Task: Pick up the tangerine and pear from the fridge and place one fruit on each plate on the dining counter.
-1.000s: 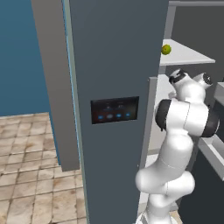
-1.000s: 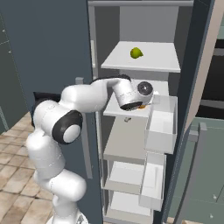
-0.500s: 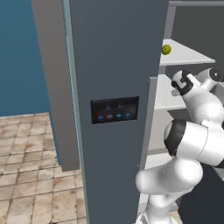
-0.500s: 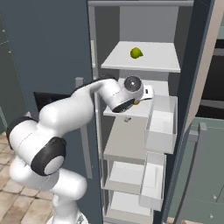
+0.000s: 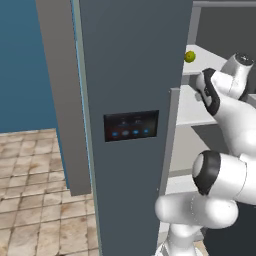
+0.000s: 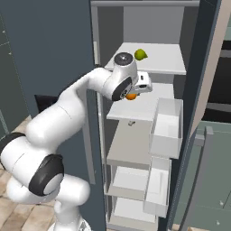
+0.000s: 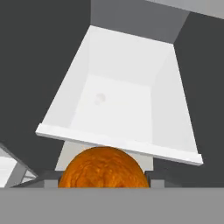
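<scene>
Tangerine (image 7: 102,168) between the jaws.

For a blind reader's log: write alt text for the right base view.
A white robot arm reaches into an open fridge, its gripper at a tangerine over the second shelf. A pear sits on the shelf above; white door bins hang at right.
</scene>
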